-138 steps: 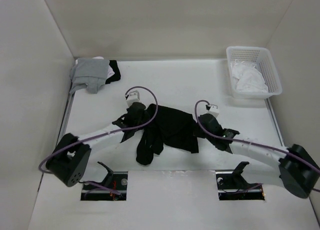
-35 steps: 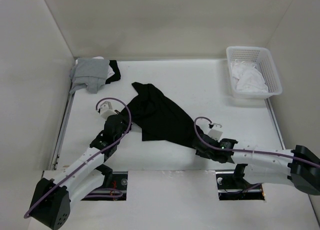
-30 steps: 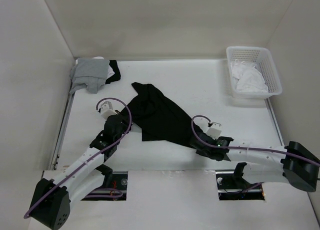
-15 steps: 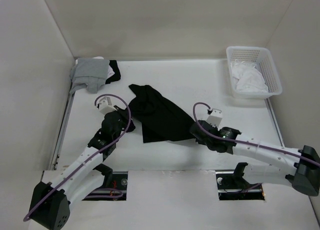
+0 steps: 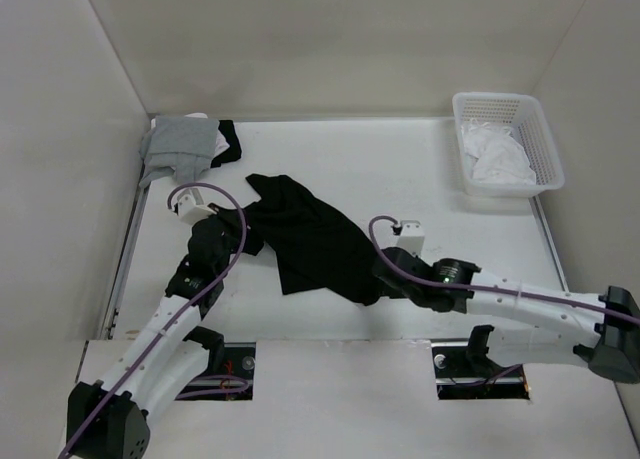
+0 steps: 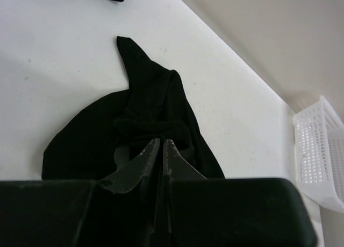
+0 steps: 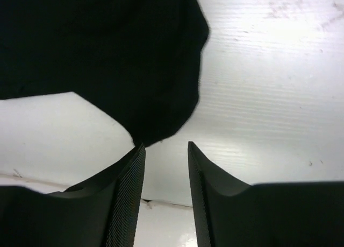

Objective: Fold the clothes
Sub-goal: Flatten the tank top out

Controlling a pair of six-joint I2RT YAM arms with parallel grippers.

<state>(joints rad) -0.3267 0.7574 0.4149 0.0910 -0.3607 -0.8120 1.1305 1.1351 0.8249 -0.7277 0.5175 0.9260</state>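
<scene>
The black garment (image 5: pixel 310 244) is lying rumpled near the middle of the worktop (image 5: pixel 420 169), running slantwise from a point aimed at the far left corner down toward the near edge. It is looking bunched and creased rather than spread flat, and no neat fold is showing. I judge the task to be at its start: the fabric is yet to be smoothed out, and all the folding is left.

The left arm (image 5: pixel 185 289) is reaching in from the garment's left side, and its jaws are pressing together on a gathered ridge of the black fabric. The right arm (image 5: pixel 520 299) is lying low along the near edge, its jaws spreading apart and gripping nothing.

The overhead view is giving the whole layout. The light grey garment (image 5: pixel 180 149) is sitting in the far left corner and the white basket (image 5: pixel 505 144) in the far right, but black jaws against black cloth are hiding both grips. The left wrist view is showing the pinch itself. The right wrist view is showing a rounded lobe of the garment (image 7: pixel 107 53) ending just beyond the open tips, with bare worktop between them.
</scene>
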